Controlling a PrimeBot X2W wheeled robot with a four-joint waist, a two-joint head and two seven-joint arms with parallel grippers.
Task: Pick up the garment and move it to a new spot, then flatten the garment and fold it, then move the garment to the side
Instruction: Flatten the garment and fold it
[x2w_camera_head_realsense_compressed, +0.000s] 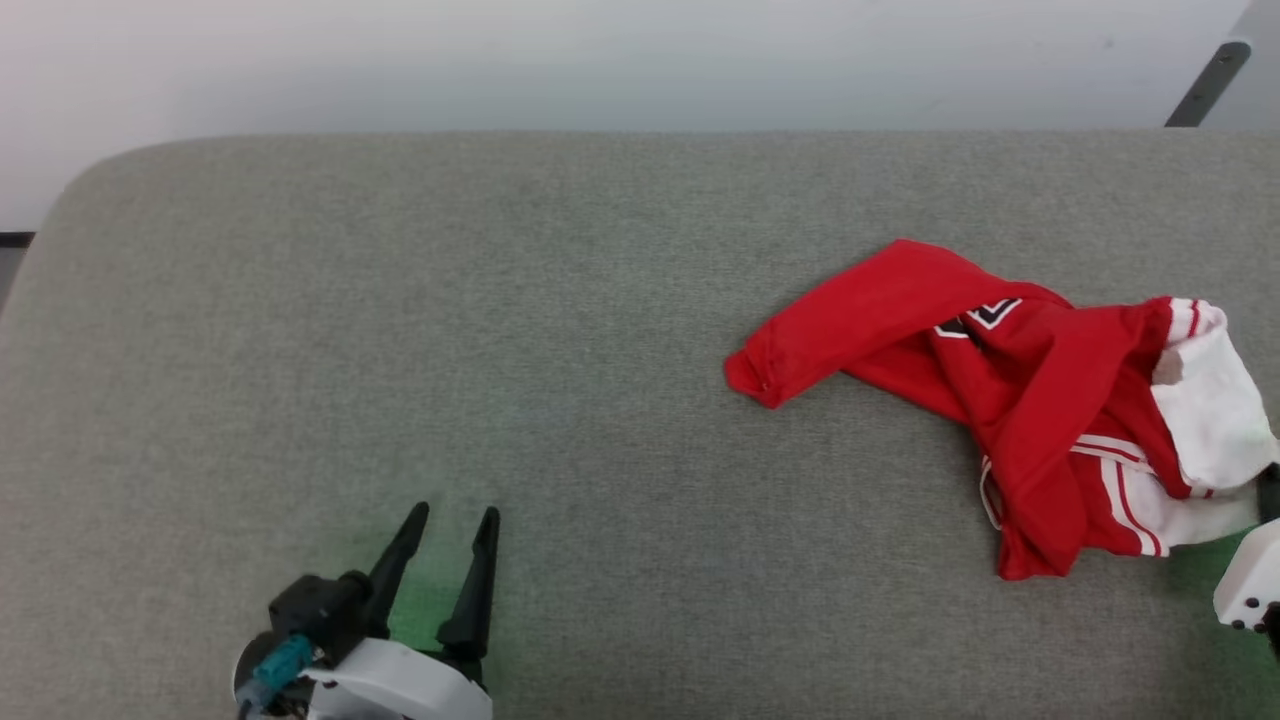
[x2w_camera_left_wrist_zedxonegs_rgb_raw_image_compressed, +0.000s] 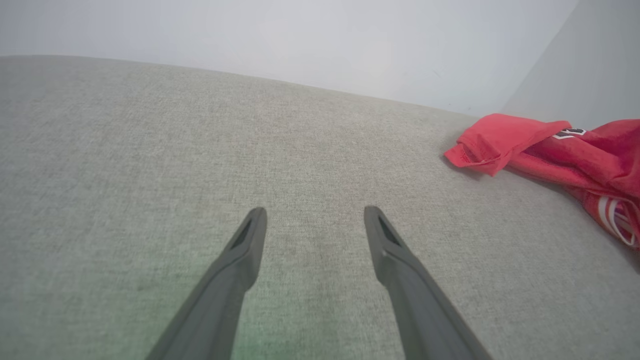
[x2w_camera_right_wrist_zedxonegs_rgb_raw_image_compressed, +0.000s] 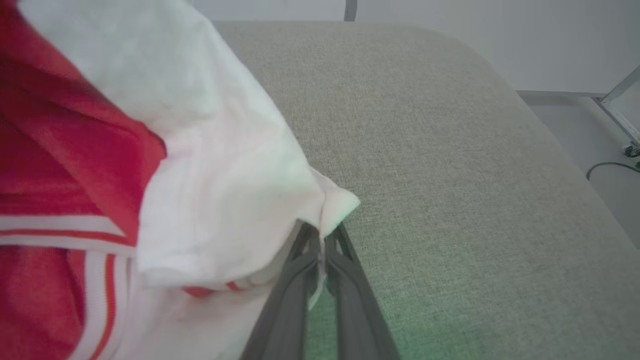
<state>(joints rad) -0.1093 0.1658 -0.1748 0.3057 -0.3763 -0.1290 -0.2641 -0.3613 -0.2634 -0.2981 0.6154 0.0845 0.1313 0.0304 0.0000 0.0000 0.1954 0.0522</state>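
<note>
Tabletop (x2w_camera_head_realsense_compressed: 300, 300): covered in grey woven fabric with rounded corners; a pale wall (x2w_camera_head_realsense_compressed: 600, 60) runs behind it.
Garment (x2w_camera_head_realsense_compressed: 1010, 400): a crumpled heap at about 3 o'clock on the tabletop in the head view. The body is red, a white panel lies toward the right edge, and red-and-white stripe trim shows on its 5 o'clock side. One red fold reaches out toward 9 o'clock.
Marking: a black-and-white scrap shows between the upper folds. It is too creased to read and is possibly part of a number.
Right pincer (x2w_camera_right_wrist_zedxonegs_rgb_raw_image_compressed: 322, 235): fingers pressed together, clamped on a corner of the garment's white panel. The cloth drapes away from the tips toward 10 o'clock in the right wrist view.
Left pincer (x2w_camera_head_realsense_compressed: 455, 512): at about 7 o'clock in the head view, fingers spread apart with nothing between them. It sits over bare grey cover, well apart from the garment.
Floor: past the tabletop's far right corner in the right wrist view are a dark cable (x2w_camera_right_wrist_zedxonegs_rgb_raw_image_compressed: 610, 167) and a metal frame leg (x2w_camera_right_wrist_zedxonegs_rgb_raw_image_compressed: 617, 107).
</note>
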